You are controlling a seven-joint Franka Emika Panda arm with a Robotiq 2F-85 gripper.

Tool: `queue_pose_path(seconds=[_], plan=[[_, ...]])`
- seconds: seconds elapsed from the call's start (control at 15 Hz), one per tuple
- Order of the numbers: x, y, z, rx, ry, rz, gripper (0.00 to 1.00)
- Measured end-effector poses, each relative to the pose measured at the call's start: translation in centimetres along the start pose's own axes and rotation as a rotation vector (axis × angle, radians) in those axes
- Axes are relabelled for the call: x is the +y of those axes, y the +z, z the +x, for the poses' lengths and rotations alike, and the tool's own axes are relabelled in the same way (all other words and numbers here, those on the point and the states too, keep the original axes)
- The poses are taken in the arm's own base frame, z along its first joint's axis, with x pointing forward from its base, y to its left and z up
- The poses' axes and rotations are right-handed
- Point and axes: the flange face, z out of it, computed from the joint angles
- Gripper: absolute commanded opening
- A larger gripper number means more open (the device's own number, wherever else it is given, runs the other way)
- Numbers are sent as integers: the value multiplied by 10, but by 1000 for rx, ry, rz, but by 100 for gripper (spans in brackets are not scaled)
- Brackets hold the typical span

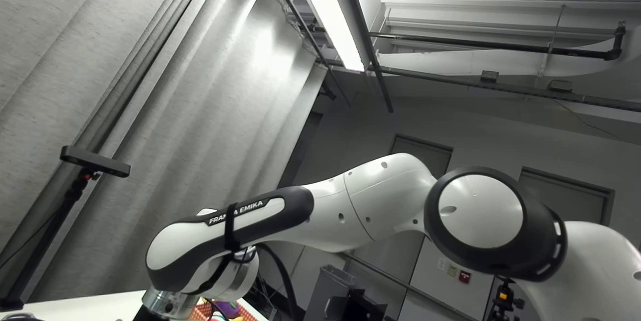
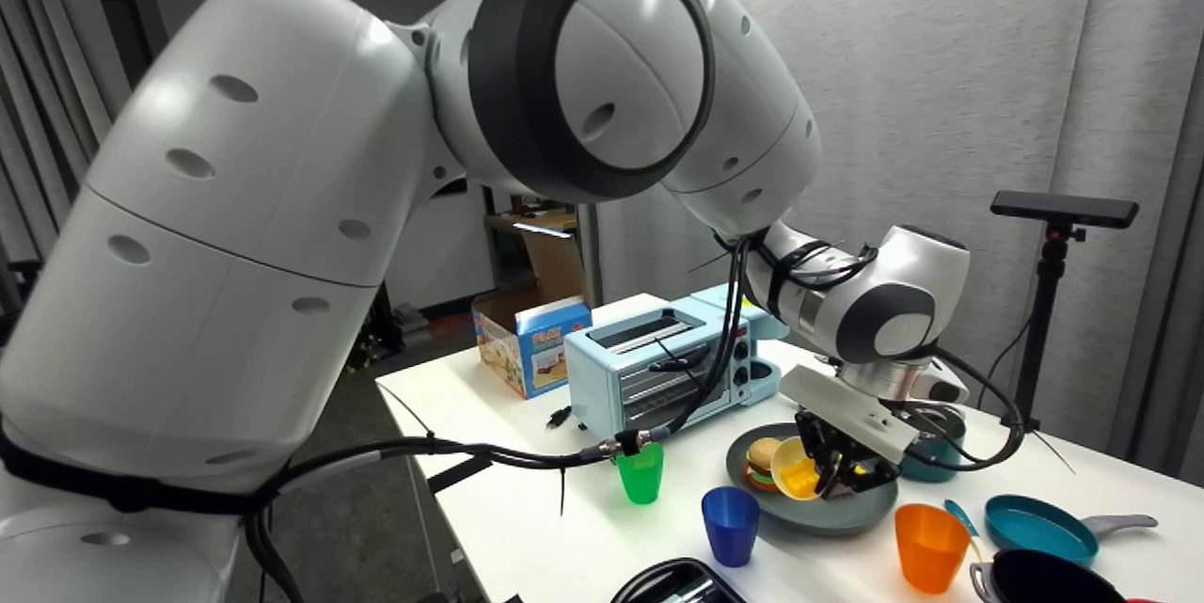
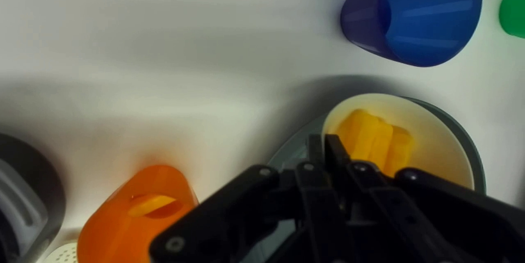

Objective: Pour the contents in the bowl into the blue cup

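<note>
My gripper (image 3: 325, 144) is shut on the rim of a pale yellow bowl (image 3: 445, 148), with one fingertip inside and one outside. The bowl holds several yellow pieces (image 3: 371, 136). In an exterior view the bowl (image 2: 782, 458) is tilted, its opening facing that camera, over the grey plate (image 2: 837, 520). The gripper (image 2: 830, 476) is at its right side there. The blue cup (image 2: 731, 528) stands upright on the table in front of the plate. It also shows in the wrist view (image 3: 430, 17), apart from the bowl. The bowl and cup are out of view in an exterior view.
A toy burger (image 2: 760, 464) sits on the plate beside the bowl. An orange cup (image 2: 929, 551) stands right of the blue cup, a green cup (image 2: 641, 474) to its left. A toaster oven (image 2: 649, 368) stands behind. A teal pan (image 2: 1039, 528) and dark pot (image 2: 1049, 579) are at right.
</note>
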Motion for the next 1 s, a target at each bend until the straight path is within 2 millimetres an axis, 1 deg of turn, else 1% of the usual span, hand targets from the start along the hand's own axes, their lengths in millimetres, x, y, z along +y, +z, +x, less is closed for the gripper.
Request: queue_pose_path(seconds=[0.27, 0.6, 0.67, 0.8, 1.0], plan=[[0, 3, -5, -9, -14, 1, 7], [0, 1, -5, -7, -15, 1, 7], [0, 1, -5, -7, -15, 1, 2], [0, 2, -5, -8, -15, 1, 2], [-3, 8, -5, -18, -20, 2, 2]])
